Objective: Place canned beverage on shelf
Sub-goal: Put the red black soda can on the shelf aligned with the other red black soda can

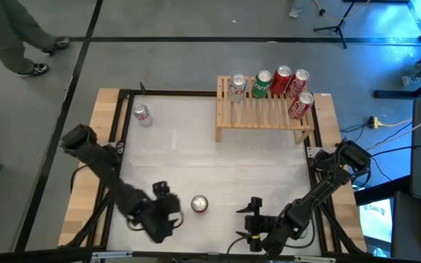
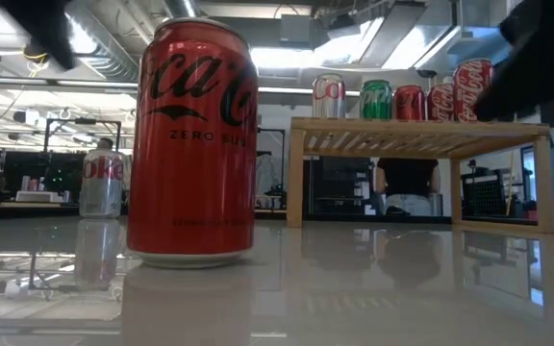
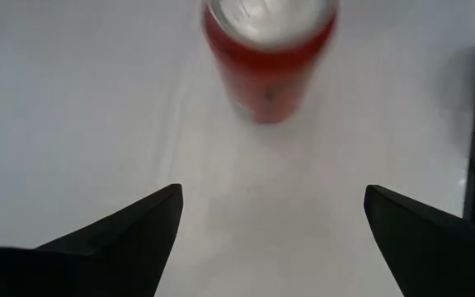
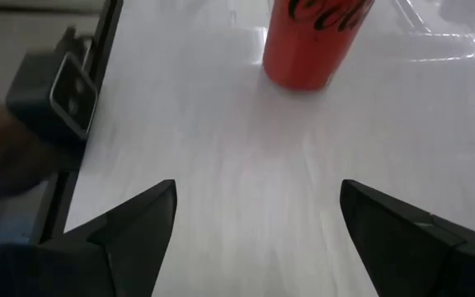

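Red can [image 1: 199,203] upright near front edge, between both arms | left gripper [image 1: 168,207] wide open, empty, lined up for grasp | right gripper [image 1: 253,212] open, empty, waiting | shelf [image 1: 265,111] far side, room left.

Seven cans are counted in all. Five are lined up on the one shelf [image 1: 265,111]: a silver can [image 1: 237,86], a green can [image 1: 262,84], and three red cans [image 1: 281,79] [image 1: 298,82] [image 1: 301,105]. Two more are found on the table [image 1: 225,168]: one red Coca-Cola Zero can [image 1: 199,203] and one silver can [image 1: 142,115]. Two arms are seen, each fitted with one gripper: the left gripper [image 1: 168,199] and the right gripper [image 1: 253,213]. Two dark fingers [image 3: 138,227] are shown in each wrist view.
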{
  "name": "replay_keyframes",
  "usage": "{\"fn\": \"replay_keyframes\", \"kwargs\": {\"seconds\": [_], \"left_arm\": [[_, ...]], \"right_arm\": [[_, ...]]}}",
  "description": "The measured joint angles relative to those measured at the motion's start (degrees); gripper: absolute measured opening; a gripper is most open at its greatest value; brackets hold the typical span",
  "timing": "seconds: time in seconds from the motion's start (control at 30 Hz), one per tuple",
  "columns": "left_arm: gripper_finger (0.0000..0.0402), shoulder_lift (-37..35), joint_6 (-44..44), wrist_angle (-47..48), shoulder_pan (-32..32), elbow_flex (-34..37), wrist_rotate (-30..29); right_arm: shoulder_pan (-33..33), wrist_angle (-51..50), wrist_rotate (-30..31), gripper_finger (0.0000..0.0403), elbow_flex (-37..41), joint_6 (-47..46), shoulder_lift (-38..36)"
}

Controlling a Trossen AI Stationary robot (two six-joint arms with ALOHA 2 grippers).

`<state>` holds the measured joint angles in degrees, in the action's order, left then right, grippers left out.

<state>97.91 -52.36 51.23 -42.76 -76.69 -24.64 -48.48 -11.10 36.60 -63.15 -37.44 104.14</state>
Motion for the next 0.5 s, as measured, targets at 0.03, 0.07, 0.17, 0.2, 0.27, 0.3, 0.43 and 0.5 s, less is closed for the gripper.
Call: {"fn": "replay_keyframes", "kwargs": {"seconds": [0.03, 0.07, 0.17, 0.2, 0.27, 0.3, 0.43, 0.5], "left_arm": [[0.0368, -1.0, -1.4, -3.1, -1.6, 3.0, -1.6], [0.0368, -1.8, -2.7, -6.1, -3.0, 6.0, -3.3], [0.0368, -2.8, -5.8, -15.0, -6.4, 13.6, -9.2], [0.0368, -2.8, -6.1, -17.6, -6.9, 15.6, -10.5], [0.0368, -2.5, -7.0, -23.7, -7.5, 19.6, -12.6], [0.0368, -2.5, -7.1, -27.2, -7.5, 21.5, -13.3], [0.0368, -2.3, -4.0, -40.3, -6.6, 28.9, -16.9], [0.0368, -2.3, -1.4, -46.6, -5.7, 31.9, -18.0]], "right_arm": [[0.4, 0.9, 0.3, 0.0335, 0.0, 0.0, 0.0], [0.7, 2.3, 0.6, 0.0335, 0.0, 0.2, 0.3], [1.5, 7.0, 2.5, 0.0335, -0.1, 1.7, 1.9], [2.0, 9.3, 2.7, 0.0335, -0.1, 2.6, 2.9], [2.9, 13.5, 2.9, 0.0335, -0.1, 5.2, 4.7], [3.5, 15.8, 2.8, 0.0335, -0.1, 6.3, 5.6], [6.4, 26.5, 3.0, 0.0335, -0.1, 10.6, 9.3], [8.0, 31.6, 2.9, 0.0335, -0.1, 12.4, 11.1]]}}
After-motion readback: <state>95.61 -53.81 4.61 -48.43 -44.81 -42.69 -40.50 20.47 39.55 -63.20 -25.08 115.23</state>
